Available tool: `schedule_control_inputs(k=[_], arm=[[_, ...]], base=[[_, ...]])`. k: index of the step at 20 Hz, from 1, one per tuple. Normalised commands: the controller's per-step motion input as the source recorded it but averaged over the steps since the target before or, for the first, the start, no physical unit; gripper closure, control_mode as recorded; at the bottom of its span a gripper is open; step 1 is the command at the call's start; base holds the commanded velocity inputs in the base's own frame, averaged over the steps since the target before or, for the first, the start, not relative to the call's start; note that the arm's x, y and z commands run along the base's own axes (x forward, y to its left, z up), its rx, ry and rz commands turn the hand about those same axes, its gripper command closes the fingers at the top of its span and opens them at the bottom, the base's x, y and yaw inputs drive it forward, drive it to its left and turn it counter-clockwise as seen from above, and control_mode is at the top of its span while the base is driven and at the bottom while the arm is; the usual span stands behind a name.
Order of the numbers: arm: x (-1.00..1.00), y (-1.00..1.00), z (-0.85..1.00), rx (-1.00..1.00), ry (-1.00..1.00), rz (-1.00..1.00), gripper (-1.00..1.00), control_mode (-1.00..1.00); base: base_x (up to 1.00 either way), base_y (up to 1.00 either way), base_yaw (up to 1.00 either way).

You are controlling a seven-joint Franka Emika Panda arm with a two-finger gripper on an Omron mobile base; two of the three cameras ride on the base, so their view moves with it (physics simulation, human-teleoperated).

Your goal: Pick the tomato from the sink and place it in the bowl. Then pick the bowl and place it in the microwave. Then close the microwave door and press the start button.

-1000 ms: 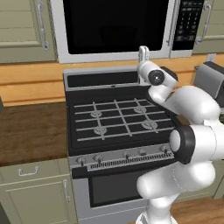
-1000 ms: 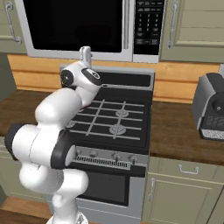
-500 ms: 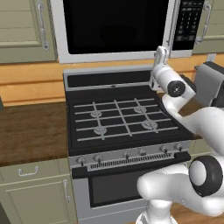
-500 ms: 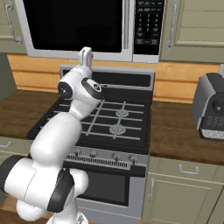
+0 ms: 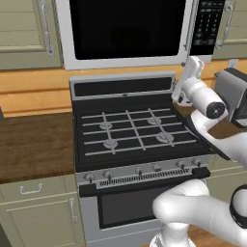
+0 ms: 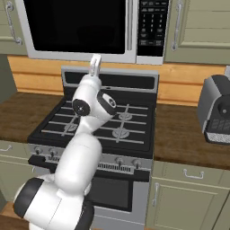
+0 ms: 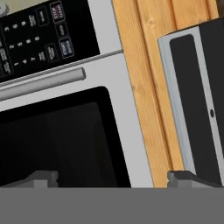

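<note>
The microwave (image 5: 72, 58) hangs above the stove with the microwave door (image 5: 125, 29) shut; its dark window and vertical bar handle (image 5: 190, 24) face me. The black keypad panel (image 5: 205, 26) sits on its right side. My gripper (image 5: 193, 67) is raised just below the microwave's lower right corner, under the handle and keypad, and it stands open with nothing between its fingers. In the hand view the gripper (image 7: 116, 179) faces the door window (image 7: 52, 140), the handle (image 7: 43, 83) and the keypad (image 7: 39, 35). The tomato, the sink and the bowl are out of view.
A black gas stove (image 5: 130, 130) with grey burners lies under the arm. A dark grey appliance (image 6: 218, 110) stands on the wooden counter (image 6: 179, 134) to the right. More counter (image 5: 34, 144) lies left of the stove. Green cabinets flank the microwave.
The arm has swung to the right across the stove's back, carrying the gripper from under the door window to under the handle and keypad. The jaws stayed open.
</note>
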Motion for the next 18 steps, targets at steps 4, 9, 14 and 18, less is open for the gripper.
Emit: schedule_control_inputs(k=[4, 9, 14, 18], arm=[[-0.15, -0.59, 1.00, -0.12, 0.32, 0.12, -1.00, -1.00], [-0.13, -0.57, 1.00, -0.17, 0.32, 0.09, -1.00, -1.00], [-0.45, -0.55, 0.76, -0.03, 0.16, 0.02, -1.00, -1.00], [-0.08, -0.04, 0.19, 0.07, 0.19, -0.03, -1.00, -1.00]], base=[[0.00, 0.00, 0.00], [0.00, 0.00, 0.00], [0.00, 0.00, 0.00], [0.00, 0.00, 0.00]])
